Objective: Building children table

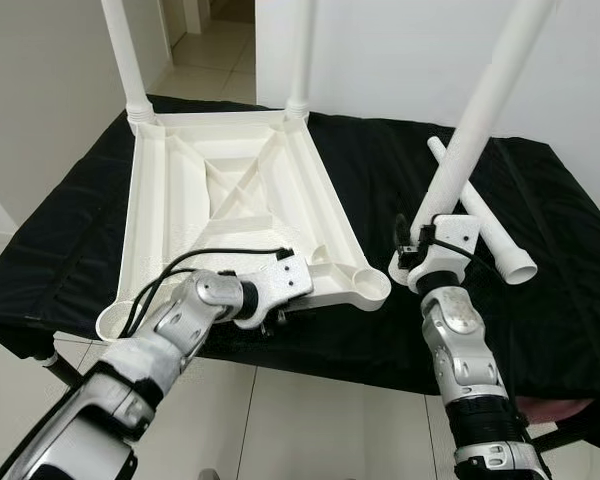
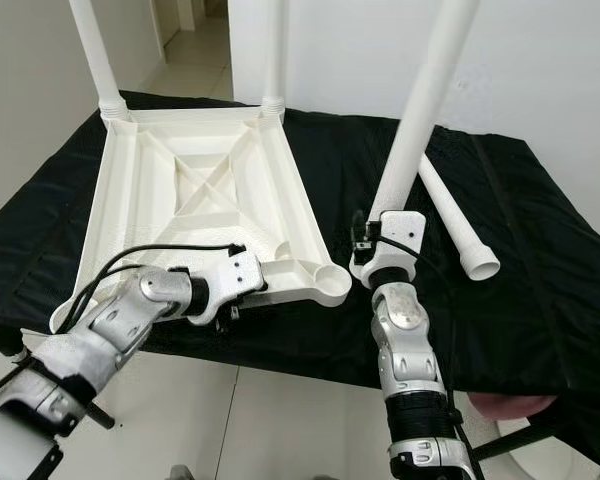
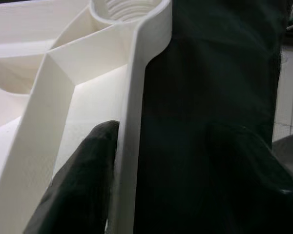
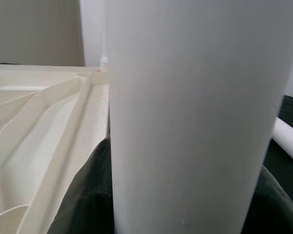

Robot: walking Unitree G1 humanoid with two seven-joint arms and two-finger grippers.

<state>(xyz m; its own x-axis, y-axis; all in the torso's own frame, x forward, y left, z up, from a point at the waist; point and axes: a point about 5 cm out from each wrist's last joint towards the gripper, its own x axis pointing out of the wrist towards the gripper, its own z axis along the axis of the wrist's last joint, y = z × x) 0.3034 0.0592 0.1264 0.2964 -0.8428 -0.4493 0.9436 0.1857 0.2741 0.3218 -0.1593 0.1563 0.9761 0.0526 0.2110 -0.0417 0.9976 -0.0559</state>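
Note:
A white plastic tabletop [image 1: 230, 190] lies upside down on a table draped in black cloth [image 1: 540, 290]. Two white legs [image 1: 123, 60] [image 1: 301, 50] stand in its far corners. The near right corner socket [image 1: 365, 280] is empty. My left gripper [image 1: 272, 318] is open around the tabletop's near rim [image 3: 132, 122], one finger [image 3: 78, 185] inside and one outside. My right gripper [image 1: 420, 248] is shut on a third leg [image 1: 480, 120], held tilted with its lower end just right of that socket. The leg [image 4: 195, 122] runs between the dark fingers [image 4: 83, 195].
A fourth leg [image 1: 485, 220] lies loose on the cloth behind my right gripper. The cloth's front edge [image 1: 330, 360] drops to a tiled floor [image 1: 280, 430]. White walls stand behind, and a doorway opens at the far left. Something pink [image 1: 555, 410] pokes out at the lower right.

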